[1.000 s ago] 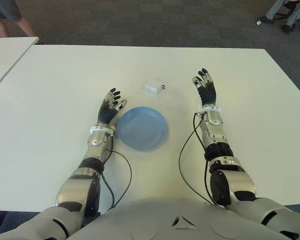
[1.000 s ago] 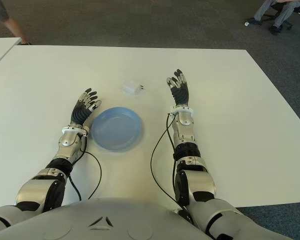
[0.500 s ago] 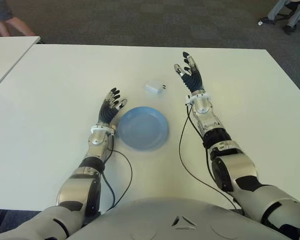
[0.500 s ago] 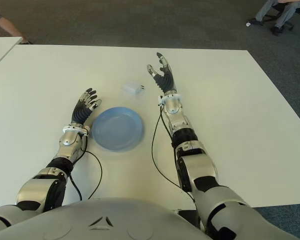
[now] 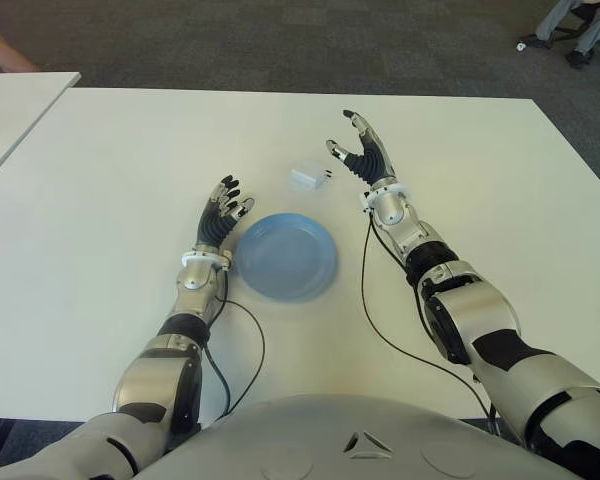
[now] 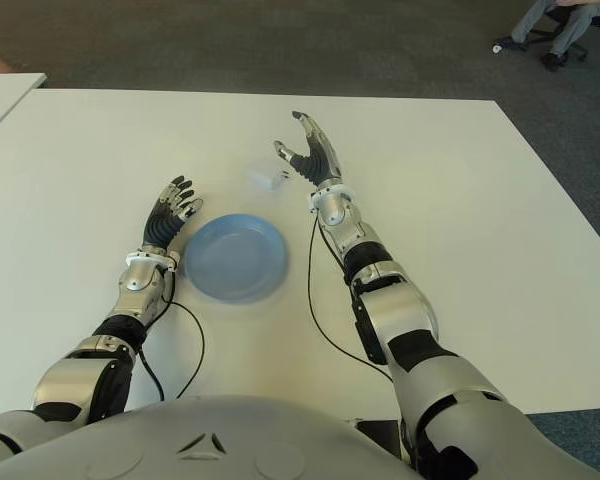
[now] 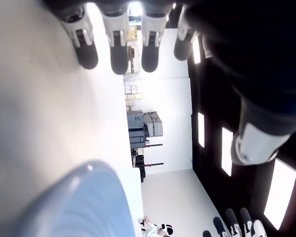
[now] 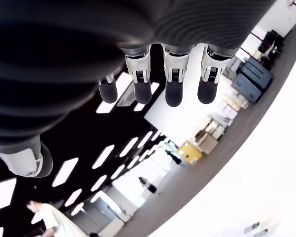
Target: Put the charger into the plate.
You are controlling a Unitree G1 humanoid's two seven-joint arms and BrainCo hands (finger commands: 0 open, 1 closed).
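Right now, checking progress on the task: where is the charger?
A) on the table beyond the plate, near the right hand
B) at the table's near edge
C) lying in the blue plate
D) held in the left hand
A: the charger lies on the white table beyond the plate, beside the open right hand, which does not yet hold it.

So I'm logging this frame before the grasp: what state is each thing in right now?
charger: lying on the table, not held, outside the plate.
plate: on the table, holds nothing.
right robot hand: open, fingers spread, just right of the charger, not gripping it.
left robot hand: open, idle, beside the plate's left edge.
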